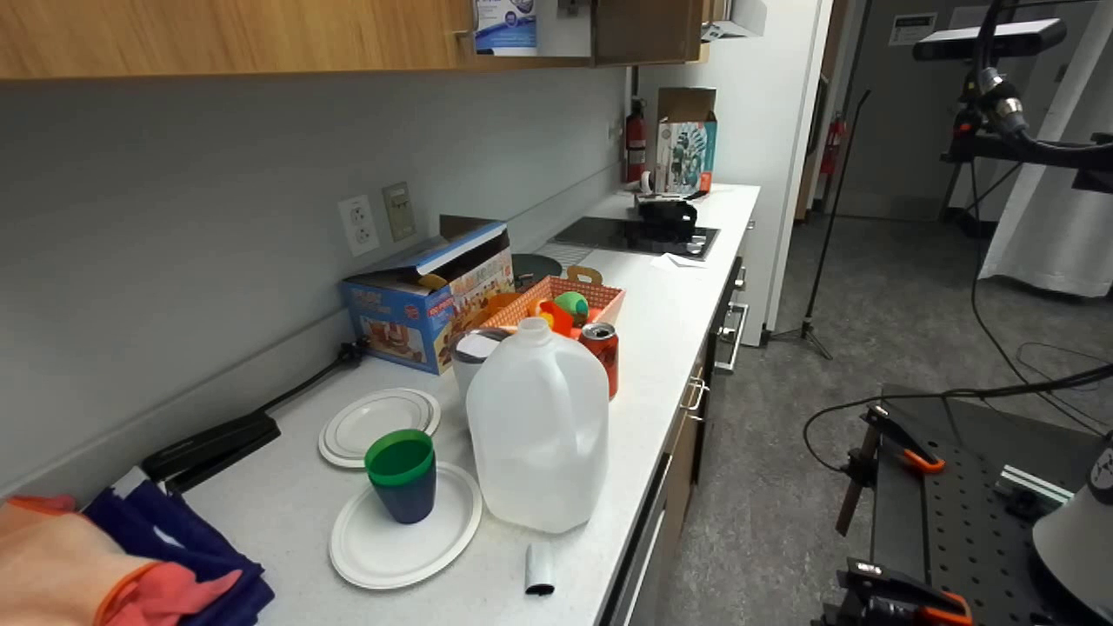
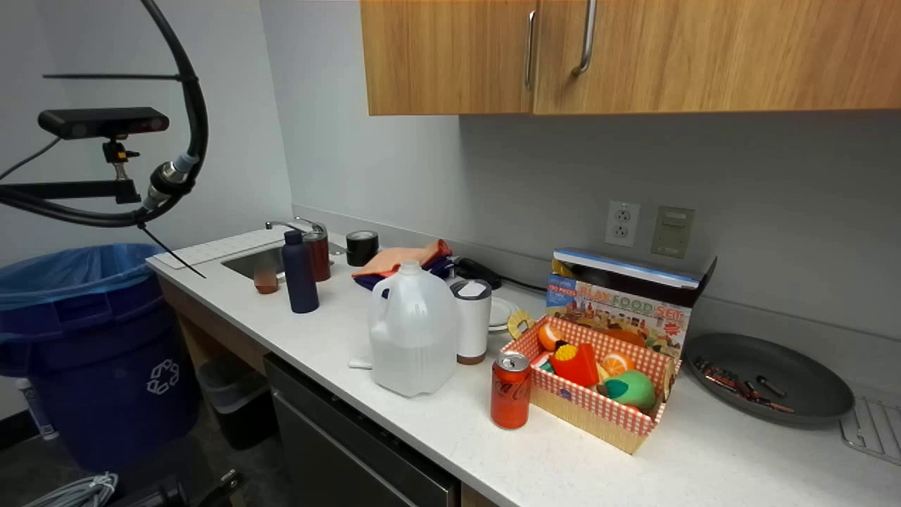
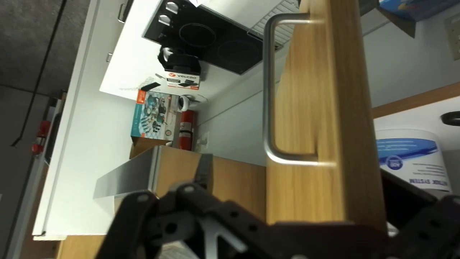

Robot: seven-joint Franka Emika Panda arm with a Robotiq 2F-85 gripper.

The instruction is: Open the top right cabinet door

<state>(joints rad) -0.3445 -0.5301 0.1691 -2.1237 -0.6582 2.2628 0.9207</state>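
Black fingers (image 3: pixel 205 172) stand apart in the wrist view, the free edge of the wooden door (image 3: pixel 330 118) between them, rising toward 12 o'clock. One finger lies on the inner side, probably to push the door wider; whether it touches cannot be told. The handle (image 3: pixel 267 90), also toward 12, is ungripped, likely unneeded with the door already swung out. At 3 o'clock a tub (image 3: pixel 413 162) shows, stored in the cabinet (image 3: pixel 417 99); at 11, a cooktop (image 3: pixel 215 39) lies below. In an exterior view, just past 12 o'clock, the door (image 1: pixel 648 32) stands well out, leaving the cabinet's contents in sight.
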